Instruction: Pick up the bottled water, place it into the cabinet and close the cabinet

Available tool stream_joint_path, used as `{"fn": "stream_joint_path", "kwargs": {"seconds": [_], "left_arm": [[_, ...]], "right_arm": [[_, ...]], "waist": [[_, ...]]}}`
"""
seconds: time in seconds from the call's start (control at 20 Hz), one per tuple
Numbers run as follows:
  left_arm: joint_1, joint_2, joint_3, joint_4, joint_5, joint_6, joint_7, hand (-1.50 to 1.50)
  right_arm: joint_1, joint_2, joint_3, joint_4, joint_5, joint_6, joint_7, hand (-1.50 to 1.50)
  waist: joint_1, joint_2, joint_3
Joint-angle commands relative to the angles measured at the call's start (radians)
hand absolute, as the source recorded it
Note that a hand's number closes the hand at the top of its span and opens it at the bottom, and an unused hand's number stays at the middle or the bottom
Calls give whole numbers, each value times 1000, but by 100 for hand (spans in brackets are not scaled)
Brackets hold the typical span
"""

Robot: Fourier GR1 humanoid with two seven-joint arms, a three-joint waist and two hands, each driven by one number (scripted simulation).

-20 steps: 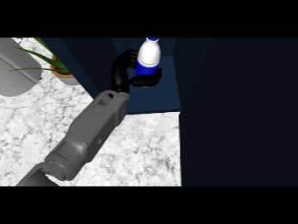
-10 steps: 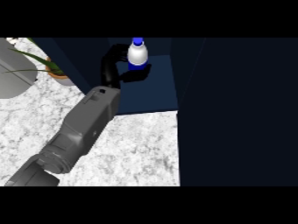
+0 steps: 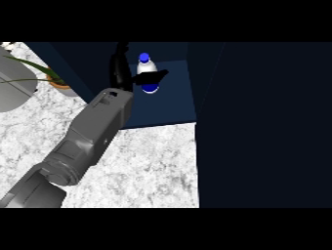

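Head view: my left hand (image 3: 118, 68) is inside the cabinet (image 3: 165, 105), fingers (image 3: 156, 75) straightened, letting go of the bottled water (image 3: 146, 65), which is upright over the blue shelf, so I judge I can leave it there before closing up.

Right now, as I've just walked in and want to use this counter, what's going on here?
The left robot hand is letting go of the bottled water, which is upright inside the open cabinet. I cannot tell whether the bottle rests on the shelf. The dark panel at the right looks like the cabinet's door, not yet closed. A potted plant stands on the marble counter at the left.
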Motion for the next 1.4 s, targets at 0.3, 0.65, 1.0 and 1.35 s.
{"fn": "stream_joint_path", "kwargs": {"seconds": [0.3, 0.65, 1.0, 1.35], "left_arm": [[-10, -11, 73, -98, 52, -211, -144, -150], [20, -47, 102, -129, 71, -299, -196, -150], [63, -48, 59, -221, 77, -292, -162, -150], [229, -49, -54, -494, 139, -304, -66, -150]], "right_arm": [[20, -5, 0, -46, -82, 18, 24, -150], [81, 8, 45, -128, -69, 11, 75, -150], [59, 19, 43, -125, -79, -14, 99, -150], [70, 33, 66, -160, -75, -62, 151, -150]], "waist": [[28, -12, -1], [54, -27, 0], [66, -35, 1], [102, -50, 1]]}}
